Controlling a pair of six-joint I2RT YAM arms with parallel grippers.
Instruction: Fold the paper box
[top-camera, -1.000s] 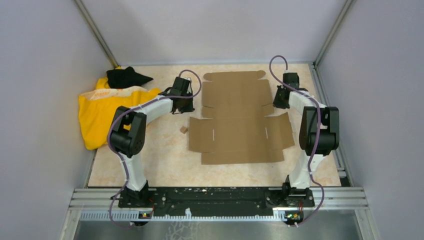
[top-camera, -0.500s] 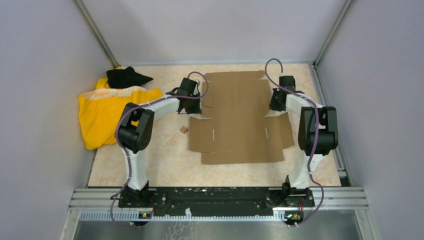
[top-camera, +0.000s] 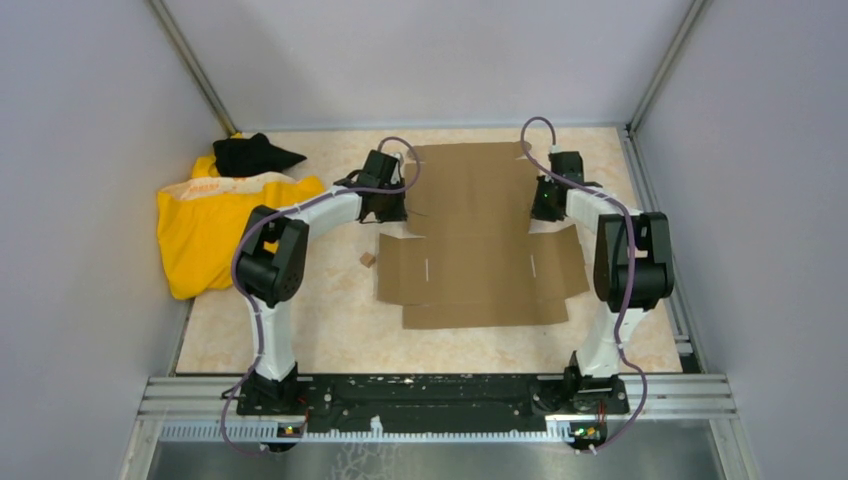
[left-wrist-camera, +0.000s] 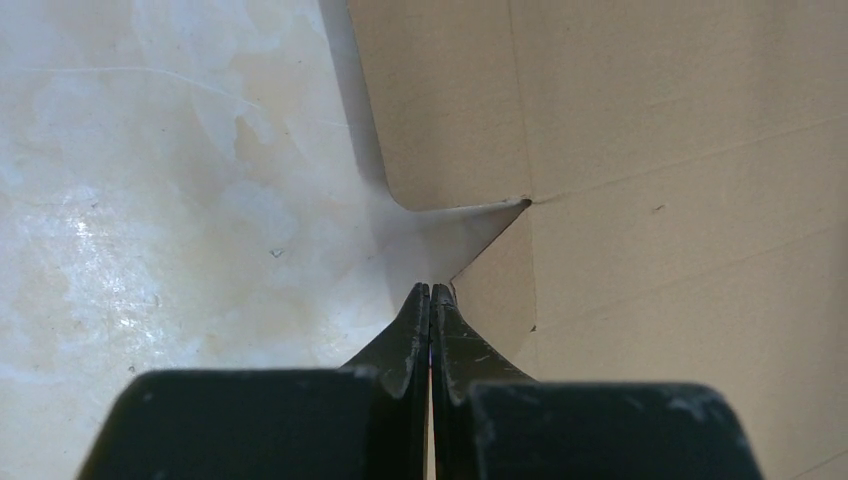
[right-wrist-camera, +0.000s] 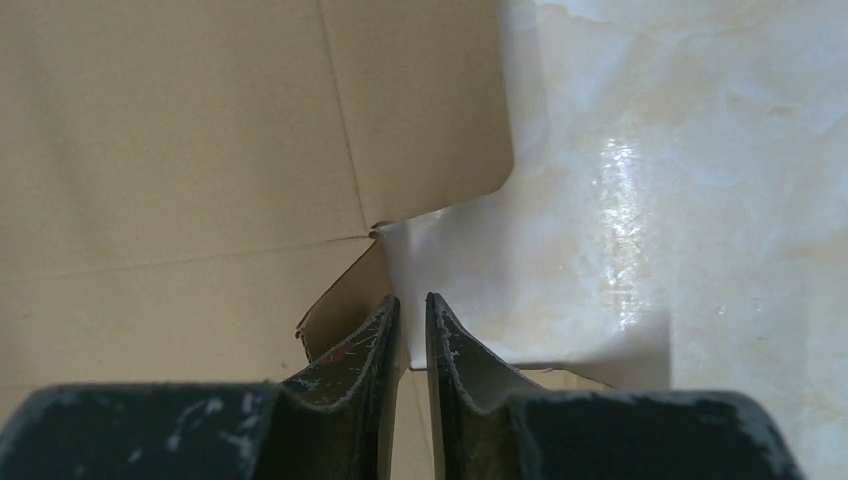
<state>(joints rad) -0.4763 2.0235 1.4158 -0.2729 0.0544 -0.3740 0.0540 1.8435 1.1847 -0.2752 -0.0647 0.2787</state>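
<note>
On a marbled cream table (top-camera: 320, 320) walled by grey panels, the paper box (top-camera: 470, 235) lies flat and unfolded between the two arms. The left jaws, pressed together, point into a notch in its edge. The right jaws, a sliver apart and pinching nothing, sit just beside a slightly lifted tab (right-wrist-camera: 338, 303). A yellow cloth (top-camera: 200, 225) lies well outside the left jaws.

The paper box (top-camera: 478, 235), a brown die-cut cardboard sheet, lies flat, unfolded.
</note>
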